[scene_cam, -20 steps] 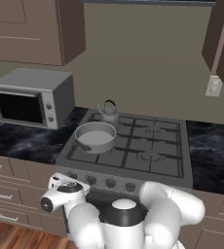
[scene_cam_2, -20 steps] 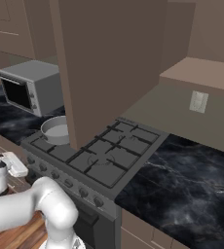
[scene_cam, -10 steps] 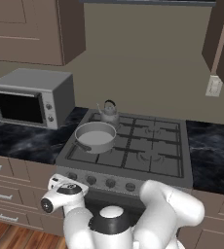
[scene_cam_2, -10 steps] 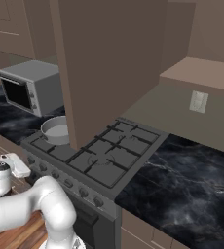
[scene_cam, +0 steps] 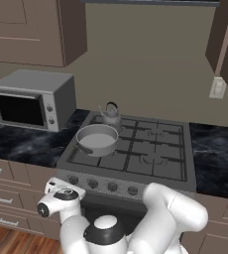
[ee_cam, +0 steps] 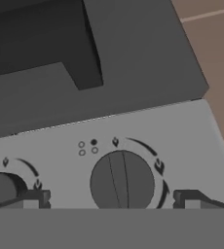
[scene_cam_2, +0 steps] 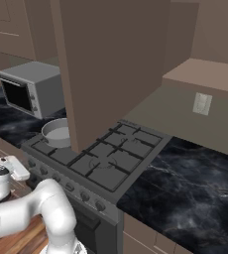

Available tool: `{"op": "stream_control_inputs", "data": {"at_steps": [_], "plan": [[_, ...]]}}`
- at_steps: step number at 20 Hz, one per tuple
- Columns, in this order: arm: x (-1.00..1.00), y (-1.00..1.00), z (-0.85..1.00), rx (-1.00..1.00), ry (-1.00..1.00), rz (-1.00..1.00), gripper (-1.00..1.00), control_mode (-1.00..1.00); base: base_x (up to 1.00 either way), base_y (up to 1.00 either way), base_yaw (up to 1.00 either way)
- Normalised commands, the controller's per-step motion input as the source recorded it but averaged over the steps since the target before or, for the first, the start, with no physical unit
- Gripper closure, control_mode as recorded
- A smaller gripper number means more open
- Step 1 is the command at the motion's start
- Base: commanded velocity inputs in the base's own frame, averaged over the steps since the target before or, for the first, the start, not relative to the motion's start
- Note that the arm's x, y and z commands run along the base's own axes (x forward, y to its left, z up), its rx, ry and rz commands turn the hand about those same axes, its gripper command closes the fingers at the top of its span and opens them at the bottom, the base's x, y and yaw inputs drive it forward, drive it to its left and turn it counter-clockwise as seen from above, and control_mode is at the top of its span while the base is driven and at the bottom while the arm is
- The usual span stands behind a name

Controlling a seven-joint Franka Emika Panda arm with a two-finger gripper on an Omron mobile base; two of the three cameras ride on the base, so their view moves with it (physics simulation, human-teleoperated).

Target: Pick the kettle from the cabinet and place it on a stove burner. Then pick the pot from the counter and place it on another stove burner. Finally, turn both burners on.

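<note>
step: burner ignition | kettle (scene_cam: pixel 111 115) and pot (scene_cam: pixel 97 140) on stove burners (scene_cam: pixel 136 149) | gripper (ee_cam: pixel 115 200) spread wide, empty, straddling knob (ee_cam: pixel 122 181) | next: advance, pinch, twist

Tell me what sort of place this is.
A home kitchen, rendered: a gas range carrying a pot and kettle, a microwave on a black marble counter, brown wall cabinets.

The white arm folds low and leftward, its end effector (ee_cam: pixel 109 199) level with fingertips (ee_cam: pixel 30 198) spread wide apart, nothing gripped between them.
</note>
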Motion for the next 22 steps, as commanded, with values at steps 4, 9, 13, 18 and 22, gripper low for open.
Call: {"op": "stream_control_inputs", "data": {"at_steps": [4, 9, 13, 18, 22], "plan": [[0.19, 0.0, -0.01, 0.0, 0.0, 0.0, -1.0, -1.0, 0.0, 0.0, 0.0], [0.16, 0.0, -0.01, 0.0, 0.0, 0.0, -1.0, -1.0, 0.0, 0.0, 0.0], [0.13, 0.0, -0.02, 0.0, 0.0, 0.0, -1.0, -1.0, 0.0, 0.0, 0.0], [0.1, 0.0, -0.06, 0.0, 0.0, 0.0, -1.0, -1.0, 0.0, 0.0, 0.0], [0.04, 0.0, -0.11, 0.0, 0.0, 0.0, -1.0, -1.0, 0.0, 0.0, 0.0]]}}
